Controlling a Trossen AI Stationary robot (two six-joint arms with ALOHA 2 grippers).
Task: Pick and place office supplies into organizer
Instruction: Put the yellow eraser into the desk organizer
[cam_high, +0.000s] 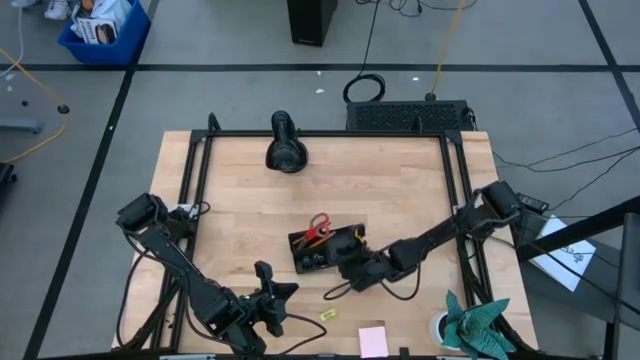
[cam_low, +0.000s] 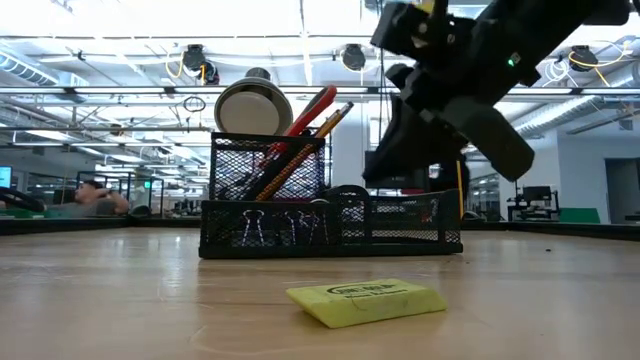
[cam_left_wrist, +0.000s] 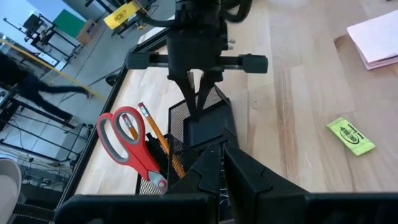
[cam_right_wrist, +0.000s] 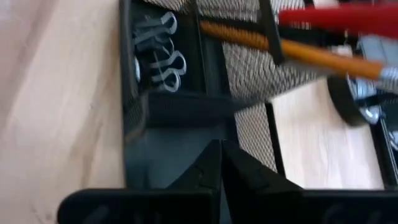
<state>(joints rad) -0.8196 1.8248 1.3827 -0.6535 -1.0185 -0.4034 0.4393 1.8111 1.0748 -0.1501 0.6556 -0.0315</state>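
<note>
The black mesh organizer (cam_high: 318, 250) stands mid-table, with the red-handled scissors (cam_left_wrist: 124, 144) and an orange pencil (cam_left_wrist: 153, 132) upright in its tall cup and binder clips (cam_right_wrist: 160, 51) in a low compartment. My right gripper (cam_left_wrist: 196, 113) is shut and slants down just over the organizer's low compartment, with nothing between its fingers. My left gripper (cam_high: 282, 295) waits shut near the table's near edge, pointing at the organizer. A small yellow piece (cam_low: 368, 300) and a pink sticky-note pad (cam_high: 373, 340) lie flat on the table in front of the organizer.
A black cylindrical device (cam_high: 287, 143) lies at the far side of the table. A teal-leaved plant in a white pot (cam_high: 468, 325) sits at the near right corner.
</note>
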